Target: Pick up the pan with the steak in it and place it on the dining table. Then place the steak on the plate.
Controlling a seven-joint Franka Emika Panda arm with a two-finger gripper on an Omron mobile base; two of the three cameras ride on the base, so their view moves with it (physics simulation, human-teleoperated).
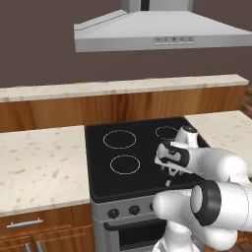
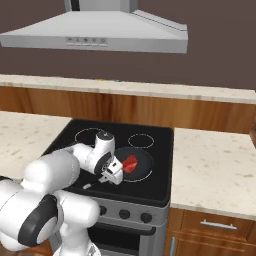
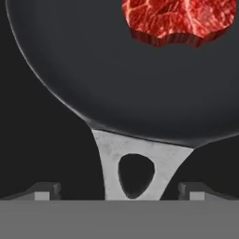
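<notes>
The black pan [image 3: 116,79] sits on the front right burner of the stovetop [image 1: 123,147], with the red steak [image 3: 179,21] inside it. From the right base view, the pan [image 2: 144,169] and steak [image 2: 130,163] lie just beyond the hand. My gripper [image 3: 120,191] hangs open over the pan's metallic handle [image 3: 109,154], one fingertip on each side and neither touching it. It also shows above the stove's front edge [image 1: 170,172] [image 2: 111,176]. Behind the stove runs the dining table [image 1: 123,87], long, beige and wood-fronted. The plate is hidden; only thin coloured slivers show on the table's edge.
Beige counters flank the stove on the left [image 1: 39,162] and on the right [image 2: 215,165]. A grey range hood [image 1: 157,29] hangs over the stove. Stove knobs [image 2: 124,214] line the front panel below the hand.
</notes>
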